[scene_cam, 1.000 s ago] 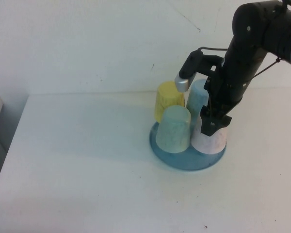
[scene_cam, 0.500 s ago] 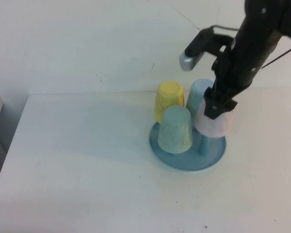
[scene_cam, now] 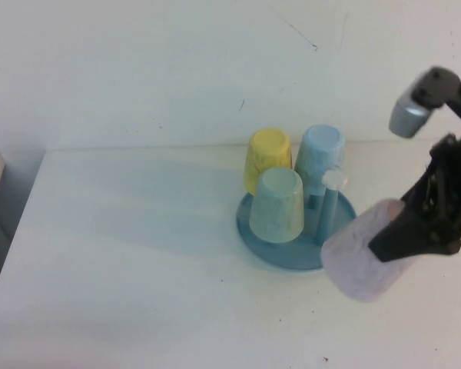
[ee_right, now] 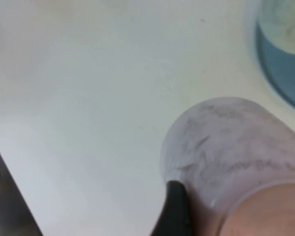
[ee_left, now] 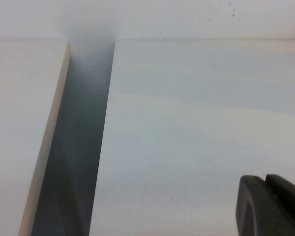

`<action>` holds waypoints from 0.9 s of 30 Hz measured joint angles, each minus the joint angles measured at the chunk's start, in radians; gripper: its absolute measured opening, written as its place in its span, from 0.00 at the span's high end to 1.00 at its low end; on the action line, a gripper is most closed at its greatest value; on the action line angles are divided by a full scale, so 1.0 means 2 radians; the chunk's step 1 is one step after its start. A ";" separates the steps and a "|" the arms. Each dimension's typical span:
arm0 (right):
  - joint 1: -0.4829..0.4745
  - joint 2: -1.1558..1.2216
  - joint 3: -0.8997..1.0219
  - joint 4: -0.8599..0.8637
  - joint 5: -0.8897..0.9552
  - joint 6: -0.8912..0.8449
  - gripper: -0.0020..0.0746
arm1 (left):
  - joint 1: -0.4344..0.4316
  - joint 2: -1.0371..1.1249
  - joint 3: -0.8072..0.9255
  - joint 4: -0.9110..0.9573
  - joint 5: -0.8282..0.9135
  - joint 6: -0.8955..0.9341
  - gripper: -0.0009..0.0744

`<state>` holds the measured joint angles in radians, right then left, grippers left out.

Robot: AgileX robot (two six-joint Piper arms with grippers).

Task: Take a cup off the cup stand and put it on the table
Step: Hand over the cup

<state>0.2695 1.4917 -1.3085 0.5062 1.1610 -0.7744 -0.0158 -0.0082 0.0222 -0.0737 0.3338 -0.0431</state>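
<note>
- The right gripper [scene_cam: 396, 234] was holding the cup [scene_cam: 361, 254] with its jaws wide open, one finger [ee_right: 174, 211] outside the wall (the other not visible).
- The cup was tilted, held clear above the desk [scene_cam: 138, 261], just right of the cup stand [scene_cam: 292, 254].
- One white-capped peg [scene_cam: 334, 181] on the stand stood bare.
- A mint green cup [scene_cam: 278, 204], a yellow cup [scene_cam: 267, 157] and a light blue cup [scene_cam: 320, 157] sat inverted on the stand.
- The left gripper [ee_left: 273, 206] hung above the desk's left edge; its fingers were shut.
</note>
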 joint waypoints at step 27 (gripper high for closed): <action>-0.153 0.110 0.225 0.588 -0.010 0.061 0.24 | 0.000 0.000 0.000 0.000 0.000 0.001 0.99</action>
<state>-0.0361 1.7117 -0.8582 1.6822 1.1417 -0.6532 -0.0158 -0.0082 0.0222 -0.0737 0.3338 -0.0406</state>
